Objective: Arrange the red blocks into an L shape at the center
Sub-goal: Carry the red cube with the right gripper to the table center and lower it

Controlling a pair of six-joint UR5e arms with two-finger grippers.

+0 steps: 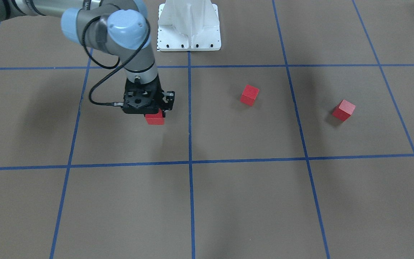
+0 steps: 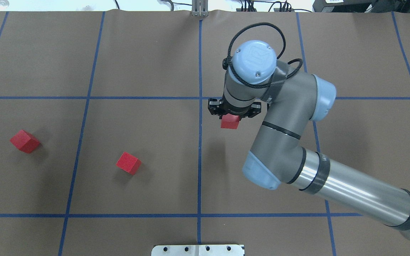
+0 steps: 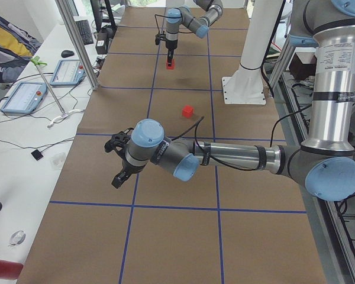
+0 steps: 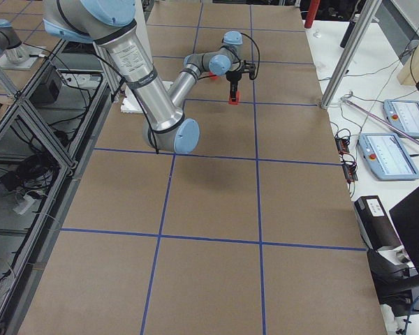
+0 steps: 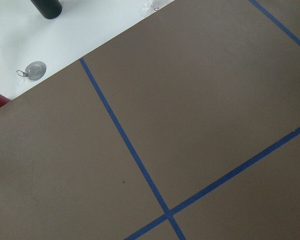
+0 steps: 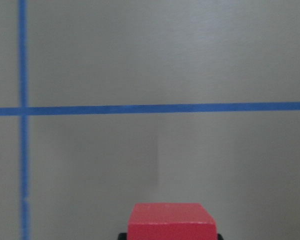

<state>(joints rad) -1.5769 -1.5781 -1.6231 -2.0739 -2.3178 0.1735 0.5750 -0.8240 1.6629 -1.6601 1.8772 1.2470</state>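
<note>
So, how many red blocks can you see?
3. The held block is in the right gripper, near the centre line; the middle block and far block lie loose on the robot's left. None seem hidden.

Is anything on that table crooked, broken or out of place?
Nothing looks broken or spilled. Two red blocks, the middle block and the far-left block, lie apart and turned askew to the blue grid lines. The third block is gripped in the right tool, apparently lifted off the table.

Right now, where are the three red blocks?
held block [image 2: 230, 123], overhead view, visible red face
middle block [image 2: 128, 163], overhead view, top face
left block [image 2: 25, 141], overhead view, top face
</note>
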